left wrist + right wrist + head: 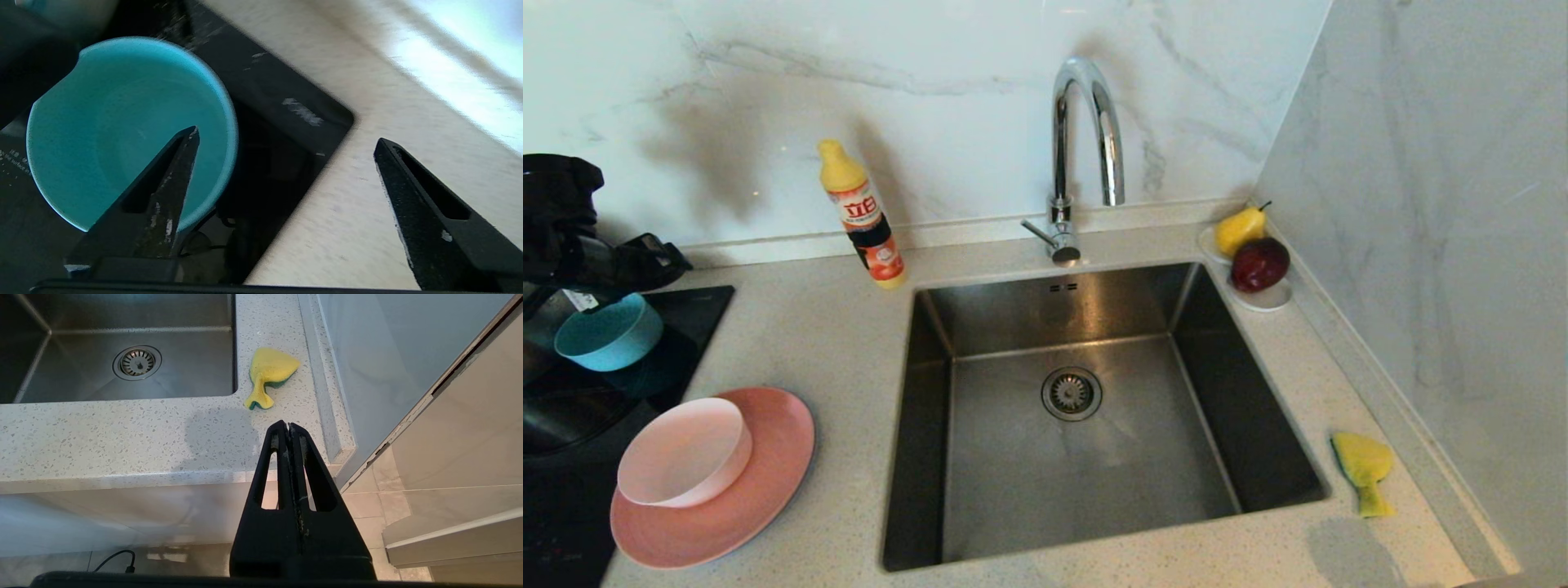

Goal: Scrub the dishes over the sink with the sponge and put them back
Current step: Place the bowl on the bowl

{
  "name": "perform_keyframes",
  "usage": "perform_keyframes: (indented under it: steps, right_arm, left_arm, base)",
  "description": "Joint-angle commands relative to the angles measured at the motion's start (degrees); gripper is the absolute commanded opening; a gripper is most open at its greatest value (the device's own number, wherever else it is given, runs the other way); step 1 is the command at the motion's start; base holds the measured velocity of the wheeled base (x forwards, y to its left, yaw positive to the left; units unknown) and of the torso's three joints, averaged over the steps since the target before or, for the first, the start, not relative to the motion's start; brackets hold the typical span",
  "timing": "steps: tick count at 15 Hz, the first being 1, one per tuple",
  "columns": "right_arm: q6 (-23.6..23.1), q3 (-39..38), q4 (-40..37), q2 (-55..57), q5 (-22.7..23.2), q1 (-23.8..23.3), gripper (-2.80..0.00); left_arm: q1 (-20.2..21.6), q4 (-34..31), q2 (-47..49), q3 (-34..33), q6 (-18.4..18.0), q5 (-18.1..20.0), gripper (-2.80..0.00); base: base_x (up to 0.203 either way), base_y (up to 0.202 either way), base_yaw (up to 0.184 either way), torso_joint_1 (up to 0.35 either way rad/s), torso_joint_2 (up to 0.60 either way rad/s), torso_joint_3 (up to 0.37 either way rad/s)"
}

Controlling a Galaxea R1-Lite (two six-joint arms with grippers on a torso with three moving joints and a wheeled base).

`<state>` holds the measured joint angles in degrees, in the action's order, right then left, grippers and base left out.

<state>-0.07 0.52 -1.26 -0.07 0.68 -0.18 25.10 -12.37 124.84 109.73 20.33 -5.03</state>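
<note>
One closed right claw (289, 425), wrist view only

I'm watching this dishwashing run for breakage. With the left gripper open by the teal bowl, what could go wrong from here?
1. The open left gripper has one finger over the teal bowl; a careless move could clip its rim.
2. The pale pink bowl lies tilted on the salmon-pink plate and could slide if nudged.
3. The sponge lies near the sink edge.
</note>
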Motion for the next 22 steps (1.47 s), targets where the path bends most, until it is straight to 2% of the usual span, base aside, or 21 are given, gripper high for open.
perform_keyframes:
  steps: [1, 6, 16, 17, 22]
  right_arm:
    - [0.0, 0.0, 0.0, 0.1, 0.0, 0.0, -2.8]
    - [0.0, 0.0, 0.0, 0.1, 0.0, 0.0, -2.8]
    - [0.0, 0.0, 0.0, 0.1, 0.0, 0.0, -2.8]
    - [0.0, 0.0, 0.0, 0.1, 0.0, 0.0, -2.8]
    - [0.0, 0.0, 0.0, 0.1, 0.0, 0.0, -2.8]
  left_arm:
    - [0.9, 0.4, 1.6, 0.0, 0.2, 0.0, 0.0]
    - [1.5, 2.7, 3.1, 0.0, 0.2, 1.0, 0.0]
    - [1.5, 0.4, 4.4, -0.9, 0.2, 1.1, 0.0]
    - [1.5, 0.0, 4.2, -0.9, 0.2, 1.1, -2.8]
    - [1.5, -4.1, 3.5, -1.0, -0.9, 1.1, -2.8]
  base:
    - [0.0, 0.0, 0.0, 0.0, 0.0, 0.0]
    - [0.0, 0.0, 0.0, 0.0, 0.0, 0.0]
    - [0.0, 0.0, 0.0, 0.0, 0.0, 0.0]
    - [0.0, 0.0, 0.0, 0.0, 0.0, 0.0]
    - [0.0, 0.0, 0.0, 0.0, 0.0, 0.0]
